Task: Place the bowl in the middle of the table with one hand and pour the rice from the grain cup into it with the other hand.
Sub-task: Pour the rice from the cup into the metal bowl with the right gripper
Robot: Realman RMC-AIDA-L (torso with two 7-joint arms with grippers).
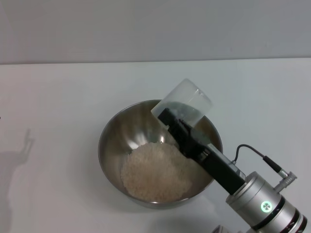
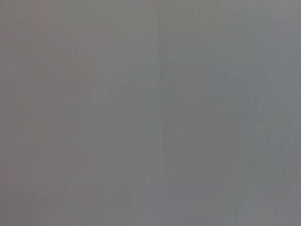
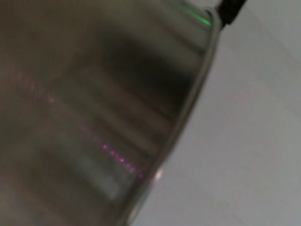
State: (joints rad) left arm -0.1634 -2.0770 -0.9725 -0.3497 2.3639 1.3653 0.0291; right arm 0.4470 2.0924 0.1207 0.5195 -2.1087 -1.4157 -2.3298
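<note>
— Where did the wide, shiny stainless-steel bowl (image 1: 112, 141) sit?

— On the plain white table (image 1: 53, 107), near its middle, a pale heap of rice (image 1: 155, 172) inside.

— And the small frosted plastic grain cup (image 1: 182, 103)?

— Tipped over the bowl's far rim, the right gripper (image 1: 176, 119) clamped on it. The left gripper was out of sight.

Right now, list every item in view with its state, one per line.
Bowl: upright on the table, holding rice.
Rice: heaped in the bowl's bottom.
Grain cup: tipped over the bowl, looks empty.
Right gripper: shut on the grain cup, above the bowl.
Left gripper: not in view.
</note>
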